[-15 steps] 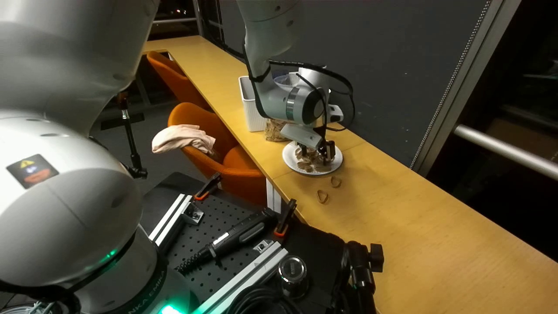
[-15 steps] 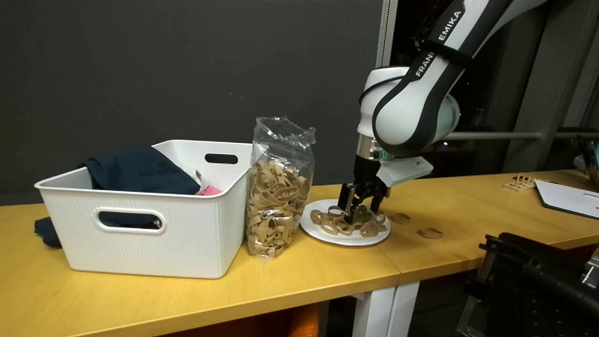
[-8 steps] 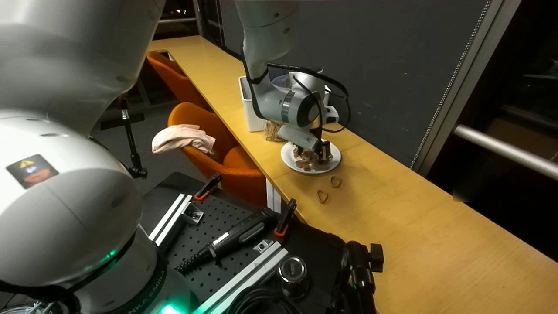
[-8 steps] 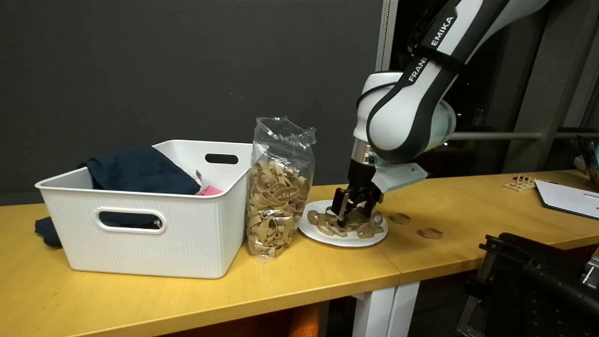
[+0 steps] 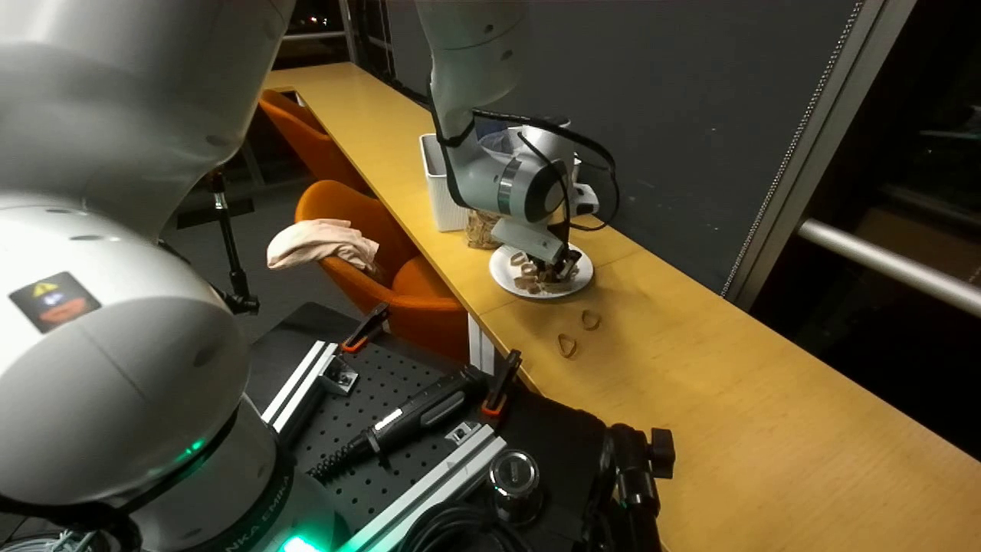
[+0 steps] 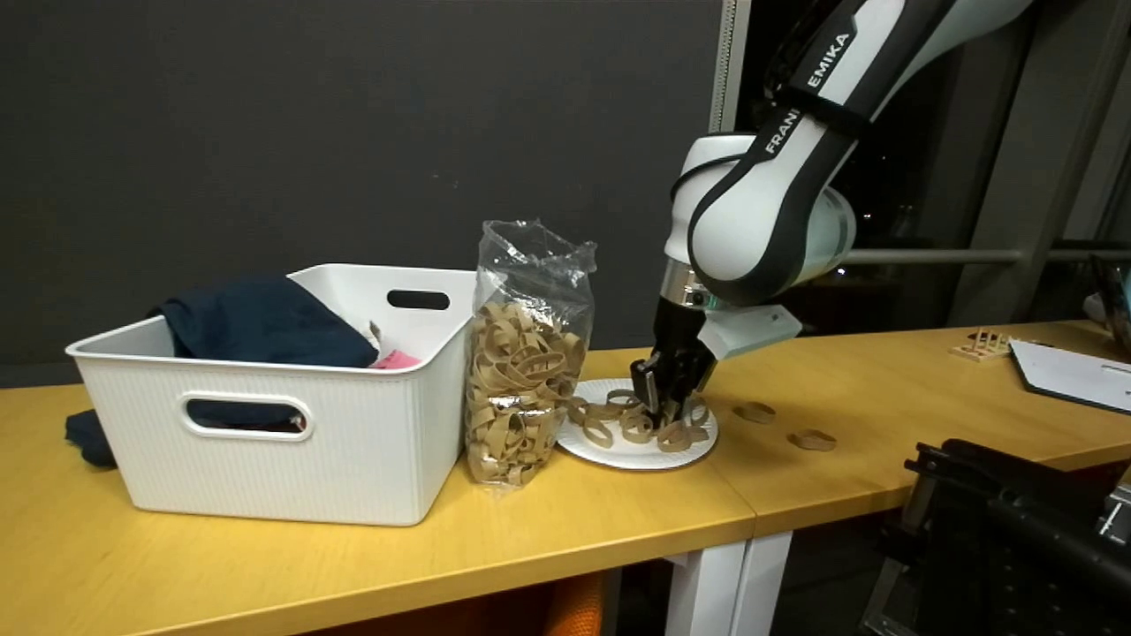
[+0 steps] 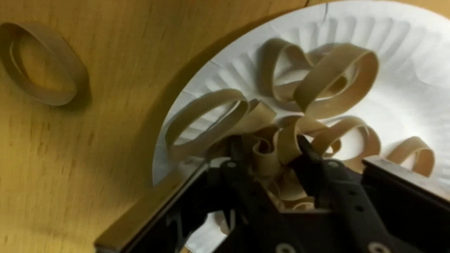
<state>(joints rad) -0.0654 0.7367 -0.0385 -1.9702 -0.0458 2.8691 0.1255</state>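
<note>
Plate [image 7: 404,102] slides toward the bag [image 6: 526,389]; tool [image 7: 270,144] narrows down in the bands [image 7: 288,144]

Versus one second back: jaws go from wide apart to narrow, and the plate shifts bag-ward in both exterior views. Bands on it rearrange too; a few now sit clear of the tool on the bag side.

Tool first. Points steeply down, slightly tilted, tips buried in the pile. Wrist view shows bands between the jaws, gap narrow. Can't tell if any are really pinched; tips are hidden.

Bands sit on the plate, some loops standing on edge, some leaning on each other. My read: work is in the closing part of a grab, grip unconfirmed. Plate creep probably means the tool pushes on the pile or on the plate itself.

Next out: loose bands [image 6: 811,444], two of them, on the counter [image 6: 884,389] just off the plate, on the side away from the bag. They stay put.

Bag is clear, upright, part full of more bands, unmoved. Plate rim is now near its base; touching or not, can't tell.

Past that: white bin [image 6: 265,468] just beside the bag, dark cloth [image 6: 256,327] in it. Far down the counter, opposite direction: peg stand [image 6: 981,344] and white board [image 6: 1074,375] side by side. No change on either.
</note>
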